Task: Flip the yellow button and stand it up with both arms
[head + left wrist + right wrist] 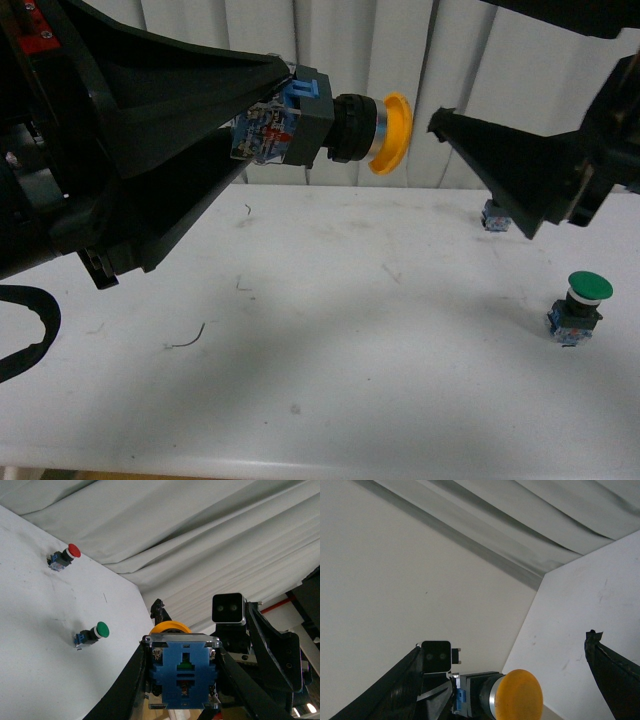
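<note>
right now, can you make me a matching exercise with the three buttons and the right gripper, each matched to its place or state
Things:
1. yellow button
2. green button
3. red button
4. right gripper

Places or states:
a. open, holding nothing
b. on the table, farther back by the curtain
c. held off the table in the left gripper, cap pointing sideways
d. on the table, nearer the robot, cap up

Pairs: 1-c, 2-d, 3-b, 4-a
</note>
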